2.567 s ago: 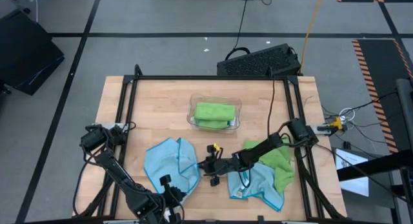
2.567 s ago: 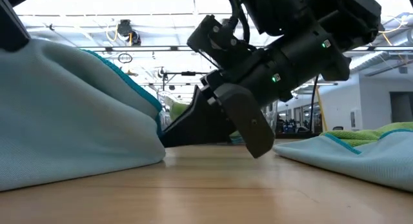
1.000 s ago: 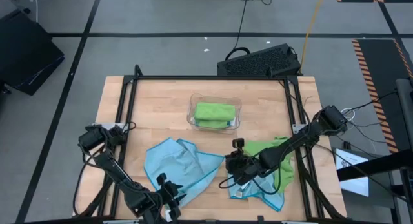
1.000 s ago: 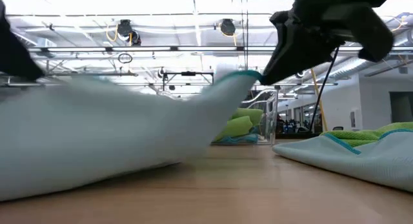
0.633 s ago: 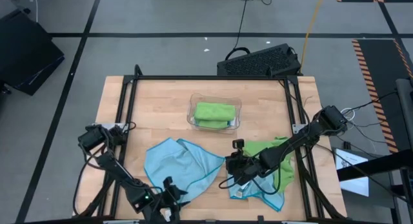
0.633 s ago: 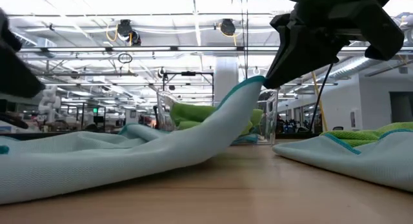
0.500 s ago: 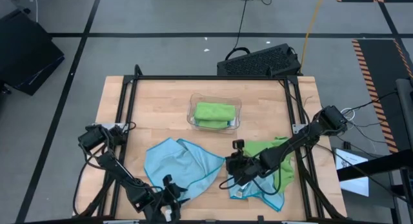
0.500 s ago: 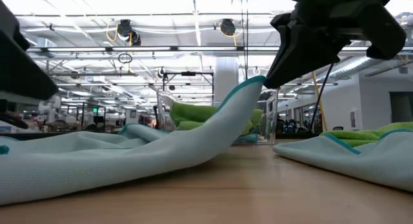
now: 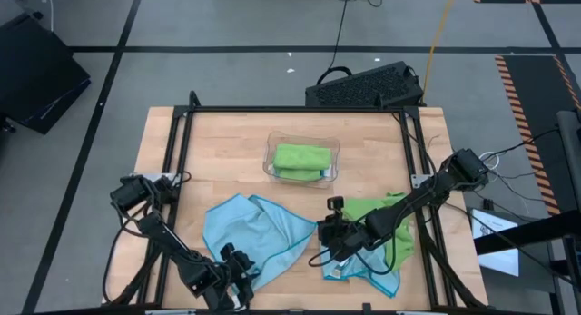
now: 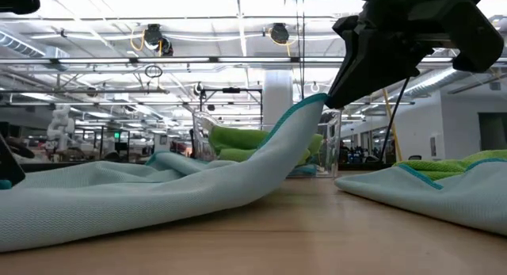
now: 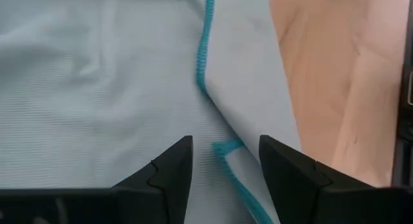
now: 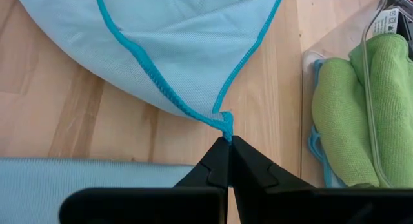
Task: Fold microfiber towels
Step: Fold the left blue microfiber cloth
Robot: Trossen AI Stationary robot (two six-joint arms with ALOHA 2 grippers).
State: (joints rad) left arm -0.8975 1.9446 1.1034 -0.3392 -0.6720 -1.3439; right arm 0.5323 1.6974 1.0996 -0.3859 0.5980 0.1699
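A: Where was the blue towel (image 9: 257,231)?
B: Spread on the counter (image 9: 218,152), one corner pinched and lifted in the right gripper's (image 12: 227,141) closed jaws.
A: And the left gripper (image 11: 222,161)?
B: Jaws open, hovering over the near corner. It likely needed to clamp that corner next, so both could fold.

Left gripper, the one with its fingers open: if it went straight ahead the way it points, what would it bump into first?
The left gripper would probably meet the light blue towel first, at its teal-stitched corner lying between the open fingers. How near is hard to tell.
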